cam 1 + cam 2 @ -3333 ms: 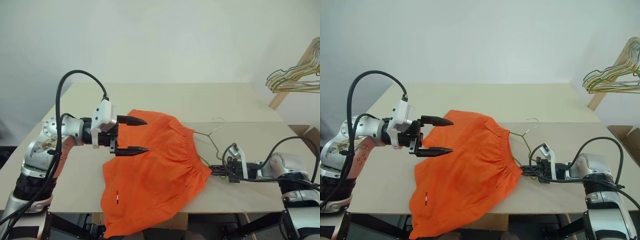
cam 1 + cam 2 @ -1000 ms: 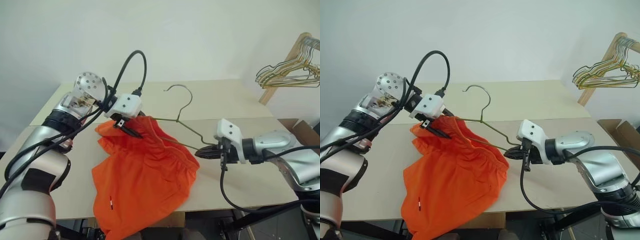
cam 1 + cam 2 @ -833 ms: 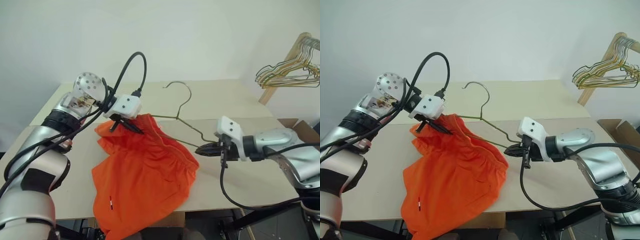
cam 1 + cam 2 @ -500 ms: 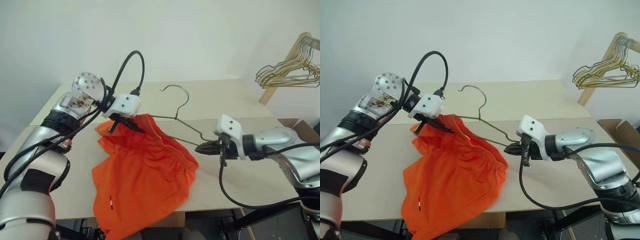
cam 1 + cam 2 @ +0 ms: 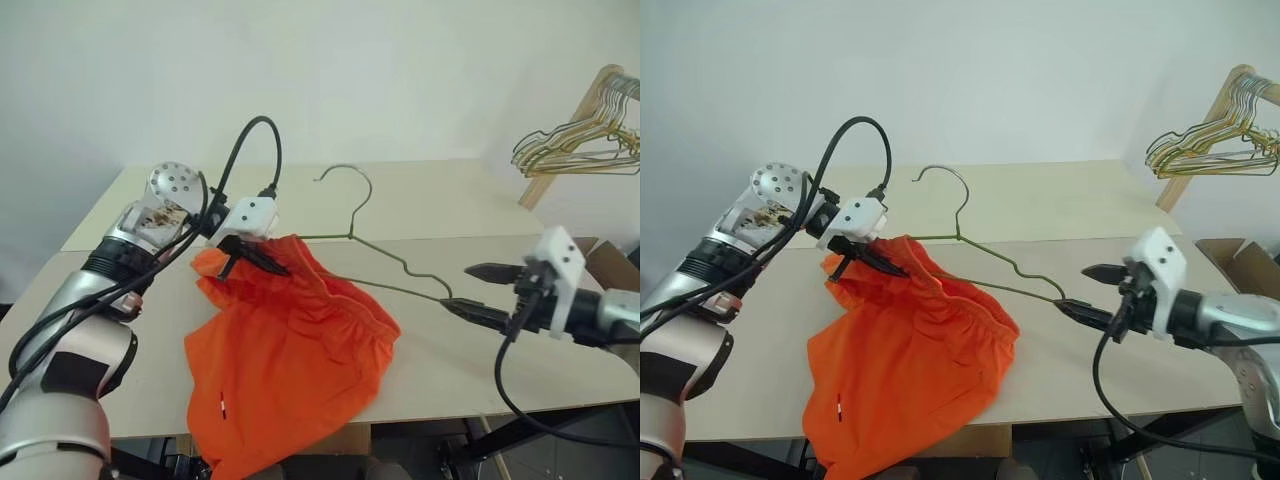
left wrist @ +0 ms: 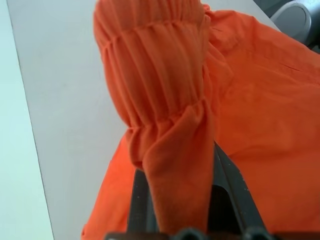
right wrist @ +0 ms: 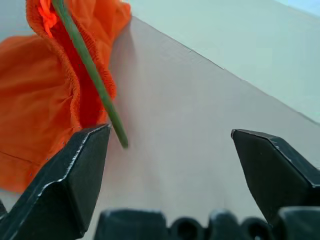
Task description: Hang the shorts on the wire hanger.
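The orange shorts point(image 5: 290, 345) lie bunched on the table point(image 5: 450, 200), one leg hanging over the front edge. My left gripper point(image 5: 264, 263) is shut on a fold of the gathered waistband point(image 6: 165, 95) and holds it lifted a little. The wire hanger point(image 5: 349, 237) has its left part inside the waistband, and its hook stands up behind the shorts. Its right corner point(image 7: 90, 65) pokes out toward my right gripper point(image 5: 460, 287). That gripper is open, its fingers point(image 7: 75, 175) spread wide, with the wire end lying loose between them, close to one finger.
A bunch of gold and green hangers point(image 5: 575, 150) hangs on a wooden rail at the far right. A cardboard box point(image 5: 605, 262) sits beyond the table's right edge. Bare tabletop stretches behind the shorts and to their right.
My right gripper has opened, let go of the hanger and drawn back to the right. The hanger's right corner has sunk toward the table. The left gripper keeps hold of the waistband.
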Motion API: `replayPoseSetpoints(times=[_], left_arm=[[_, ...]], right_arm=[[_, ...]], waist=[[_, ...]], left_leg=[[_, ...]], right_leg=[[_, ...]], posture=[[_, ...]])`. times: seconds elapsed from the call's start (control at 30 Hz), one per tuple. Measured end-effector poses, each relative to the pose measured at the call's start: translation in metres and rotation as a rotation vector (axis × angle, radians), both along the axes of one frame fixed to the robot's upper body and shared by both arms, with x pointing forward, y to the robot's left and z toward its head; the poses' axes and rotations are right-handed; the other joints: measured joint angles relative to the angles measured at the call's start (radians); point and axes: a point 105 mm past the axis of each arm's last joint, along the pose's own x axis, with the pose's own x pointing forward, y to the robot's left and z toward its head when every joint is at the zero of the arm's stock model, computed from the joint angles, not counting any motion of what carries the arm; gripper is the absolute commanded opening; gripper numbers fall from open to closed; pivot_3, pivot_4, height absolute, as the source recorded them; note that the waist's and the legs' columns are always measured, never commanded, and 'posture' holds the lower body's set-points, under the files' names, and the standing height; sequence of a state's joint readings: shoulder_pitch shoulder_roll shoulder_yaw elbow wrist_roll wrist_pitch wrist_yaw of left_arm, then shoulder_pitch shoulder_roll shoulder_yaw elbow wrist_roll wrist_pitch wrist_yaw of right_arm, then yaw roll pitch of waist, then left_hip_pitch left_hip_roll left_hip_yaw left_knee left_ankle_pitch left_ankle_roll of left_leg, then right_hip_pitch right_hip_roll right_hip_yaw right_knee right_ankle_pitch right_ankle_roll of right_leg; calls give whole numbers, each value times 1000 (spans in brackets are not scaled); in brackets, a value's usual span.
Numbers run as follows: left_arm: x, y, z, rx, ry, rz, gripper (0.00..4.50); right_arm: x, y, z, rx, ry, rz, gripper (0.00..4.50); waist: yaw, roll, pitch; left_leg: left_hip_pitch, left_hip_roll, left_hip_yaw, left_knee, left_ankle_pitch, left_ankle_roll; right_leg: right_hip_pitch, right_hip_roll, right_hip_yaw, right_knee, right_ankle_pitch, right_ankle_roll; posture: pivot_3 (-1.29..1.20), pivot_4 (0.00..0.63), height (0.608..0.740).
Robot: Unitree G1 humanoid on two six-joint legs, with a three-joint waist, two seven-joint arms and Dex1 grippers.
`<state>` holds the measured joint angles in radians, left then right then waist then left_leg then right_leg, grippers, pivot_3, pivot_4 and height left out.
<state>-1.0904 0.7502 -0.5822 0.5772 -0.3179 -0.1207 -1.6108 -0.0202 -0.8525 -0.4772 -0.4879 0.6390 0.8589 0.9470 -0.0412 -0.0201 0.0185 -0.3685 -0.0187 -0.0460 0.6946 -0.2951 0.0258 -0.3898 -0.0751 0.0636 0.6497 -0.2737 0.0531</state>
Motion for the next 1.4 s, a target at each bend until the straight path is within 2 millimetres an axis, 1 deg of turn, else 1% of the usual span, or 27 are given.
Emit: replayPoseSetpoints(times=[0.03, 0.07, 0.1, 0.17, 0.23, 0.3, 0.37, 0.43, 0.6, 0.7, 0.8, 0.83, 0.93, 1.03, 1.07, 1.17, 1.27, 1.37, 1.4], left_arm=[[0, 1, -1, -5, 7, 8, 1], [0, 1, -1, -11, 12, 14, 1], [0, 2, 0, -12, 14, 20, 1], [1, 2, 1, -20, 17, 29, 1], [1, 2, 3, -24, 13, 26, 1], [0, -1, 3, -28, 12, 16, 1], [0, -2, 3, -28, 13, 15, 1], [0, -3, 3, -30, 13, 14, 1], [0, -3, 3, -33, 14, 15, 1], [0, -3, 5, -40, 11, 18, 1], [0, -3, 5, -40, 14, 21, 1], [1, -3, 5, -40, 17, 24, 1], [1, -2, 5, -40, 20, 26, 1], [1, -2, 5, -45, 20, 30, 1], [1, -1, 5, -51, 21, 33, 1], [-1, 0, 0, -71, 32, 36, 1], [-4, 1, -6, -89, 44, 33, 1], [-9, 5, -14, -87, 60, 32, 1], [-12, 8, -18, -75, 66, 34, 1]], right_arm=[[-6, -5, -5, 32, 19, -17, 4467], [-17, -9, -14, 66, 53, -36, 4467], [-23, -9, -23, 89, 90, -39, 4467], [-37, 0, -43, 102, 166, -23, 4467], [-41, 15, -59, 114, 204, 1, 4467], [-38, 28, -74, 129, 219, -7, 4467], [-29, 42, -88, 159, 223, -36, 4467], [-18, 56, -99, 197, 237, -50, 4467], [-4, 90, -103, 235, 254, 33, 4467], [1, 102, -106, 271, 287, 61, 3856], [5, 103, -109, 290, 308, 59, 2811], [5, 103, -109, 291, 308, 59, 2403], [4, 103, -108, 292, 311, 64, 1401], [3, 102, -106, 304, 314, 73, 289], [3, 102, -106, 308, 315, 77, 24], [3, 97, -101, 319, 309, 81, 24], [4, 85, -95, 325, 304, 77, 24], [4, 64, -87, 313, 308, 77, 24], [5, 53, -83, 305, 308, 71, 24]], waist=[[1, 0, 0], [4, 0, 0], [3, 0, 0], [1, 1, 0], [-8, 0, -1], [-11, 1, -1], [-13, 1, -1], [-16, 1, -1], [-17, 2, 0], [-17, 2, 0], [-17, 2, 0], [-18, 2, 0], [-21, 2, 0], [-24, 2, 0], [-25, 2, 0], [-27, 2, 0], [-26, 2, 0], [-27, 2, 0], [-27, 2, 0]], left_leg=[[0, 0, 0, 0, 0, 0], [0, 0, -1, 0, 0, 0], [0, 0, -1, 0, 0, 0], [1, 0, 0, 0, 0, 0], [2, 1, 0, 0, 0, 0], [3, 1, 0, 0, 0, 0], [3, 1, 0, 0, 0, 0], [3, 1, 0, 0, 0, 0], [1, 0, 0, 0, 0, 0], [1, 0, -1, 0, 0, 0], [1, -1, -1, 0, 0, 0], [1, -1, -1, 0, 0, 0], [1, -1, -1, 0, 0, 0], [2, -1, -1, 0, 0, 0], [2, 0, -1, 0, 0, 0], [2, 0, -1, 0, 0, 0], [1, -1, -1, 0, 0, 0], [1, -1, -1, 0, 0, 0], [2, -1, -1, 0, 0, 0]], right_leg=[[1, 0, 0, 0, 0, 0], [1, 0, -1, 0, 0, 0], [1, 0, -1, 0, 0, 0], [1, 0, 0, 1, 0, 0], [2, 1, 2, 1, 0, 0], [2, 1, 2, 2, 0, 0], [1, 2, 2, 2, 0, 0], [1, 2, 2, 2, 0, 0], [0, 0, 1, 1, 0, 0], [0, 0, 1, 1, 0, 0], [0, 0, 0, 1, 0, 0], [0, 0, 0, 1, 0, 0], [0, 0, 0, 1, 0, 0], [0, 0, 0, 2, 0, 0], [0, 1, 0, 2, 0, 0], [0, 0, 0, 2, 0, 0], [1, 0, 0, 2, 0, 0], [1, 0, 0, 1, 0, 0], [1, 0, 0, 1, 0, 0]], posture=[[-86, 0, 740], [-86, 0, 740], [-88, 0, 740], [-90, 0, 740], [-90, 0, 740], [-91, 0, 740], [-92, 0, 740], [-90, 0, 740], [-86, 0, 740], [-83, 0, 740], [-81, 0, 740], [-81, 0, 740], [-79, 0, 740], [-79, 0, 740], [-79, 0, 740], [-79, 0, 740], [-85, 0, 740], [-80, 0, 740], [-77, 0, 740]])
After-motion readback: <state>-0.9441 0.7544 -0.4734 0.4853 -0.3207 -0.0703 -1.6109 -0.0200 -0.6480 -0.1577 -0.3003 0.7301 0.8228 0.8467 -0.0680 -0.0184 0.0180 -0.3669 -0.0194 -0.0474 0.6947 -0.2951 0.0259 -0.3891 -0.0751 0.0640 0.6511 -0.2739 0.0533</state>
